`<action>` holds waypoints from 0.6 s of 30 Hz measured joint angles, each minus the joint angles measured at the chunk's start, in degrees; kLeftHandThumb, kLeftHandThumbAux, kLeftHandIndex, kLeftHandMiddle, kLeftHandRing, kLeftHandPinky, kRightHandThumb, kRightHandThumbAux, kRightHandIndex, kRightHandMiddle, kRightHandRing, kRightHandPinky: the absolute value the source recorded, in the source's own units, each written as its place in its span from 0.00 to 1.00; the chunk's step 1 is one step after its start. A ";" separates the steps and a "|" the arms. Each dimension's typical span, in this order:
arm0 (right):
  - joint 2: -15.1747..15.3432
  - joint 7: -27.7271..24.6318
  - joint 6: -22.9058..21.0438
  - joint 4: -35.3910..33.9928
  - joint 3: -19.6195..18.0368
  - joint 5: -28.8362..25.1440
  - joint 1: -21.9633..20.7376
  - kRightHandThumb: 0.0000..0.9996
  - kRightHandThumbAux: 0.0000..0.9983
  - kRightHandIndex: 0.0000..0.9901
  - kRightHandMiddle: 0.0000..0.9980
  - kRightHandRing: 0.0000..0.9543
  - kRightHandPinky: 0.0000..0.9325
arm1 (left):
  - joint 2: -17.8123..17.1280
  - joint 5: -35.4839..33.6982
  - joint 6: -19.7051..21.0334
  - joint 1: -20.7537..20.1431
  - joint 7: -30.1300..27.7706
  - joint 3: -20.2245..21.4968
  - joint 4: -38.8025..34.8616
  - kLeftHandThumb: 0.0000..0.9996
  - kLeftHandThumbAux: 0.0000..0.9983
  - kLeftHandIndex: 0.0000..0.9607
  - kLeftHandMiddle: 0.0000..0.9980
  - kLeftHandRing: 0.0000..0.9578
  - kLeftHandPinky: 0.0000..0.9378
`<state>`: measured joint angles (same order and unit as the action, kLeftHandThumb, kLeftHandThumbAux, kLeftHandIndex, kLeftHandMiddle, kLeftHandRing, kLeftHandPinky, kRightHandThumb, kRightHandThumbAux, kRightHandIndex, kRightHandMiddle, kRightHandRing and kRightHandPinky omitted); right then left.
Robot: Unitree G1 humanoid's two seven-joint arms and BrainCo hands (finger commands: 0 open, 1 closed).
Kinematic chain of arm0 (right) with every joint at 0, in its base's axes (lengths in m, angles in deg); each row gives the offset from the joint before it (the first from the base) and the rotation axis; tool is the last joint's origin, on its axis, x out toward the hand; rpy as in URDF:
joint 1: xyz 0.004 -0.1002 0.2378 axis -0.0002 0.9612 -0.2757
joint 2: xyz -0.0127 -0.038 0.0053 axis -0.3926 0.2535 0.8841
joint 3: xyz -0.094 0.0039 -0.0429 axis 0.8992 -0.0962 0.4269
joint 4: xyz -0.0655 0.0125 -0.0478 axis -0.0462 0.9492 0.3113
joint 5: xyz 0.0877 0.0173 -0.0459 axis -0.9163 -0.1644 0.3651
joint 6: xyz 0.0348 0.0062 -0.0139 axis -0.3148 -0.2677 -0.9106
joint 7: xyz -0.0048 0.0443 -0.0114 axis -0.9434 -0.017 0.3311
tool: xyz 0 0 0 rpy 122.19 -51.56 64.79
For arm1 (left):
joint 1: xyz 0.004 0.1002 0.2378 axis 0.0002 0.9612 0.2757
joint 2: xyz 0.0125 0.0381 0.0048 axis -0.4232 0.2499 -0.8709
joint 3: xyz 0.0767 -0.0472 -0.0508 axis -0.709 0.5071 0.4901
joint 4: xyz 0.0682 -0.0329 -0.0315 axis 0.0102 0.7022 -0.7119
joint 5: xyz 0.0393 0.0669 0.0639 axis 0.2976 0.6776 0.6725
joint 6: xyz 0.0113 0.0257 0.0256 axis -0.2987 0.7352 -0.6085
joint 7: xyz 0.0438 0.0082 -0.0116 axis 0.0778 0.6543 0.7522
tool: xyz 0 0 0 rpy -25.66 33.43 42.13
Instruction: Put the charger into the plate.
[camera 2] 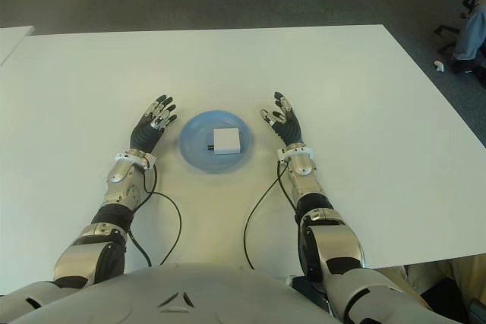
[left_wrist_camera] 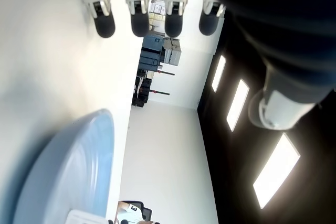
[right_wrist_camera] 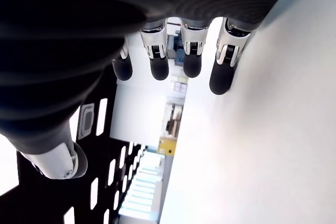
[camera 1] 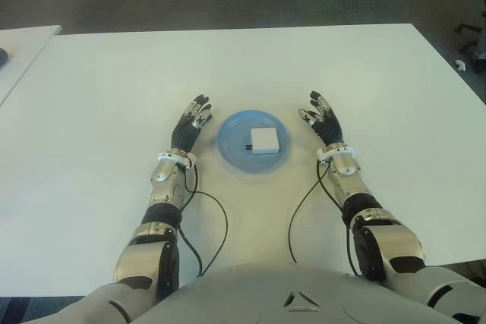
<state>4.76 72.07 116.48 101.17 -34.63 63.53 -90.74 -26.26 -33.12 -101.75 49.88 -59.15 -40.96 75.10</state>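
Left eye view takes in a broad white table [camera 1: 114, 81] running nearly the full width of the room in front of the robot, with dark floor beyond it and the corner of a second table at the far left. Near the middle of the table, straight ahead of the robot, sits a round blue plate [camera 1: 231, 146], and lying flat inside it is the white charger [camera 1: 263, 140], a small square block with a dark stub poking out of its left edge.

On either side of the plate the arms reach forward. The left hand [camera 1: 190, 124] shows just beside the plate's left rim; the right hand [camera 1: 323, 119] shows near its right rim, a little farther off. Neither touches the plate or the charger. Both have their fingers stretched out and spread, holding nothing, and each wrist view bears this out: four straight fingertips [left_wrist_camera: 140, 22] and an empty palm on the left, the same on the right [right_wrist_camera: 158, 67].

From where things lie, the job looks done: the charger is already in the plate and both hands have let go. Nothing more seems called for than drawing the arms back without nudging the plate.
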 measured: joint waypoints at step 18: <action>-0.60 -0.07 -0.69 -0.21 -0.60 -0.35 -0.19 0.10 0.58 0.00 0.00 0.00 0.00 | -0.44 0.28 -0.52 -0.03 0.20 -0.22 0.43 0.18 0.62 0.00 0.05 0.02 0.02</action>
<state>4.16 72.00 115.79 100.96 -35.23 63.18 -90.93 -26.70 -32.83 -102.28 49.85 -58.95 -41.18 75.53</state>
